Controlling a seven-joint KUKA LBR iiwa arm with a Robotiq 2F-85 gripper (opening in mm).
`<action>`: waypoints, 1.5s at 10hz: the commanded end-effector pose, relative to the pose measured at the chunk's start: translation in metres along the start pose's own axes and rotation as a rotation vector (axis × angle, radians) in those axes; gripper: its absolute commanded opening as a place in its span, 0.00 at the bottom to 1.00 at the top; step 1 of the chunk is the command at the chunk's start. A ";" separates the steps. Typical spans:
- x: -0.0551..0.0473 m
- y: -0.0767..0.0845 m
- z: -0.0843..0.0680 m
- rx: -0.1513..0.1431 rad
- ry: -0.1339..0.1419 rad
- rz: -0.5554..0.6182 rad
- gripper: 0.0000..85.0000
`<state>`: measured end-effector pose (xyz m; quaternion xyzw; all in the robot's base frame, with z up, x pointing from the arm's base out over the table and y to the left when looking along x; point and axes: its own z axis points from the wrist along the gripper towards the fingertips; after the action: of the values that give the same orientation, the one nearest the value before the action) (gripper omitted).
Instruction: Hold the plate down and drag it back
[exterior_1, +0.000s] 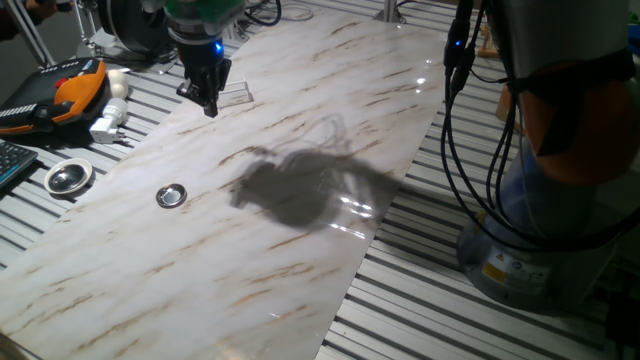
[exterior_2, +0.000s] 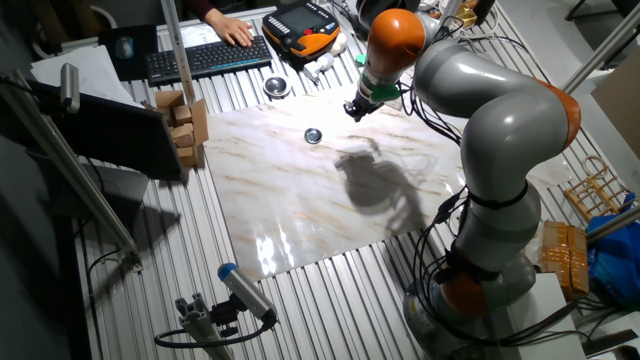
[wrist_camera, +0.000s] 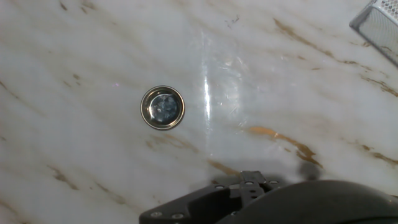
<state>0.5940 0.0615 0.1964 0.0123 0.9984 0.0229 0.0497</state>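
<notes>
The task appears not yet begun. The plate (exterior_1: 172, 195) lies flat on the marble board (exterior_1: 300, 120), free of contact, and the gripper (exterior_1: 209, 105) hangs above the board well apart from it, holding nothing. Descent onto the plate, pressing and dragging all remain, by this judgement. The fingers are closed: they read as one dark mass in both fixed views.

One fixed view shows the clear flat piece (exterior_1: 232, 94) lying just behind the gripper, and a larger metal dish (exterior_1: 68, 177) off the board on the slatted table (exterior_1: 480, 320), farther from the hand than the plate.

The other fixed view shows the whole arm (exterior_2: 490, 130) reaching over the board, the gripper (exterior_2: 356, 109) near its far edge, and the plate (exterior_2: 313, 135) off to one side of the hand.

The hand view alone shows the plate (wrist_camera: 162, 107) from above: raised rim, darker centre, ahead of the hand and off its axis; the dark gripper fingers are visible at the bottom edge here.
</notes>
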 end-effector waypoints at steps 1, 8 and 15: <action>0.000 0.000 0.000 0.000 -0.001 0.000 0.00; 0.000 0.001 0.002 -0.003 -0.001 0.000 0.00; 0.000 0.001 0.004 -0.003 -0.004 0.002 0.00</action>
<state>0.5946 0.0626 0.1922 0.0132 0.9983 0.0245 0.0519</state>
